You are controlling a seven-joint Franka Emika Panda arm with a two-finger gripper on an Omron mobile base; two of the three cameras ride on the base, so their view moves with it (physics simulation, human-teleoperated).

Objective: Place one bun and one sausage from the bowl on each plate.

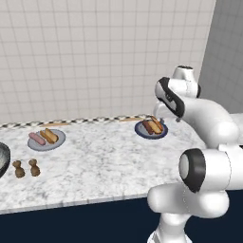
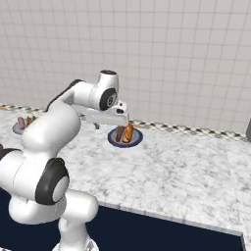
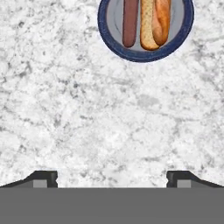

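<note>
The marble table [image 1: 95,156] carried the dark bowl [image 1: 2,159] at its left edge. A light grey plate [image 1: 46,141] held a pink sausage [image 1: 36,138] and bun [image 1: 49,135]; the blue-rimmed plate [image 3: 145,26] held a dark sausage [image 3: 130,22] beside its bun [image 3: 155,22]. The fingers [image 3: 112,178] stood wide, empty, above bare marble near the blue-rimmed plate. No writing showed.

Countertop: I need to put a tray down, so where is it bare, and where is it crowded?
The marble counter is bare between the light grey plate and the dark blue plate, and right of the blue plate in the right base view. The left end is crowded: grey plate, two small brown shakers, bowl. The open gripper hovers over bare marble.
</note>
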